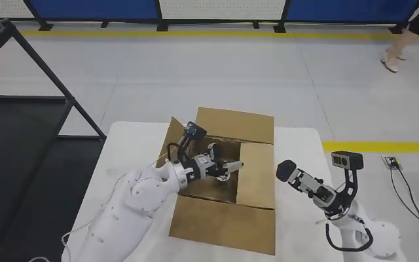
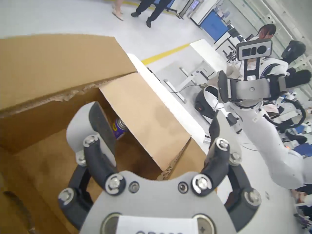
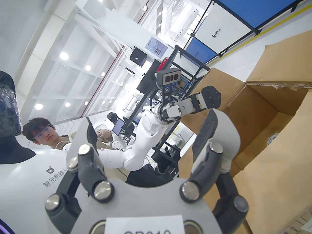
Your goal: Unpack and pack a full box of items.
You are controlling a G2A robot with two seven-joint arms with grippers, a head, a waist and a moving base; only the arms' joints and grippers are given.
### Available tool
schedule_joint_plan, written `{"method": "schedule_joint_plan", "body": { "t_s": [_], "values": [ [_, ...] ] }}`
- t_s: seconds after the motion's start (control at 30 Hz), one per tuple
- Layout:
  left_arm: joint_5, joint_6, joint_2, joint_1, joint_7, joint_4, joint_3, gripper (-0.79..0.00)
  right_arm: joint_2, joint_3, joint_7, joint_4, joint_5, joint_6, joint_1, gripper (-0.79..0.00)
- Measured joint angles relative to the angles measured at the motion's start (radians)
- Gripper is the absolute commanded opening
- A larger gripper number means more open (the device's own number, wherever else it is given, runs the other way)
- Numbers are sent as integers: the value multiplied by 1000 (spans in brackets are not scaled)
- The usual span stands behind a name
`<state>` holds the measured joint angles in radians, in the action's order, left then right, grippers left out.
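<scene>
Brown corrugated cardboard box (image 1: 222, 226): stands open on the white rectangular table (image 1: 131, 147), near the table's middle, with three of its top flaps turned outward and the right-hand one folded inward over part of the opening. Left gripper (image 1: 230, 168): positioned over the open interior of the box, on the side nearer the right arm's flap. In the left wrist view, the left gripper (image 2: 156, 125) has its two fingers (image 2: 97, 122) spread wide apart. Nothing lies between them, and the pads touch neither the cardboard nor any item. Purple-and-blue cylindrical can (image 2: 119, 129): located inside the box, in the interior corner where the far wall meets the side flap. It is partly hidden behind one finger and the flap edge. It appears to be a spray can, but too little of it shows to confirm this or to tell whether it is upright. Right gripper (image 1: 286, 170): held in the air outside the box, above the strip of table just beside the outer edge of the right-hand flap, apart from the cardboard. In the right wrist view, the right gripper (image 3: 148, 132) is likewise spread wide and grasps nothing, with the outer wall of the box beyond one of its fingers.
</scene>
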<state>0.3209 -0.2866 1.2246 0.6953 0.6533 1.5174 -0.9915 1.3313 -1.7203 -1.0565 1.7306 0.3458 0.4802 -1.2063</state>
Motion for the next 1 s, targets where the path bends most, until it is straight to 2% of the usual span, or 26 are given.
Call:
{"method": "schedule_joint_plan", "body": {
  "t_s": [0.23, 0.4, 0.63, 1.0],
  "values": [
    [-171, 95, 52, -121, 88, -195, 119, 0, -16, -9, -7, -2, -13, -6, -27, 0],
    [-304, 109, 87, -177, 115, -321, 164, 0, -24, -4, -1, 2, -17, -1, -33, 0],
    [-385, 83, 132, -237, 142, -466, 225, 0, -36, 3, 9, 4, -8, 7, -40, 0],
    [-381, 2, 188, -282, 105, -593, 295, 0, -52, 15, 22, 18, 9, 30, -60, 0]
  ]
}}
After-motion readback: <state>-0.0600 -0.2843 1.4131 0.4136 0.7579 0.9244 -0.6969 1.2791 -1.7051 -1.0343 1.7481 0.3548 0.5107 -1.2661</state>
